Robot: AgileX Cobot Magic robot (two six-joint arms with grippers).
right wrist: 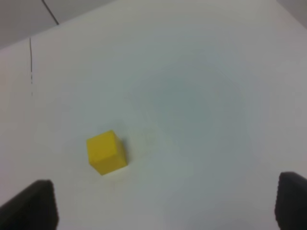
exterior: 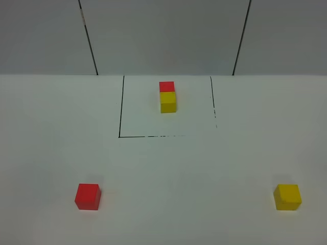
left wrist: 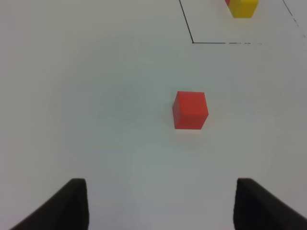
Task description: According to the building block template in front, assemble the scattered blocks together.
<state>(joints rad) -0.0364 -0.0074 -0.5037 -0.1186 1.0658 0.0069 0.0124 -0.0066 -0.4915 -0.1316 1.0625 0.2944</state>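
The exterior high camera sits well above the near side of the white desk [exterior: 214, 163] and looks down and forward to the grey panelled wall [exterior: 163, 35]. It is far enough back to take in the black-line rectangle [exterior: 120, 107], the building block template [exterior: 167, 96], the loose red cube [exterior: 88, 196] and the loose yellow cube [exterior: 287, 197] together. The left wrist camera rides behind the left pincer [left wrist: 160, 201], well up over the desk, facing the red cube and, beyond it, a rectangle corner and the template (only partly in frame). The right wrist camera, behind the right pincer [right wrist: 165, 203], looks obliquely down on the yellow cube. Each wrist view shares its cube with the high view.
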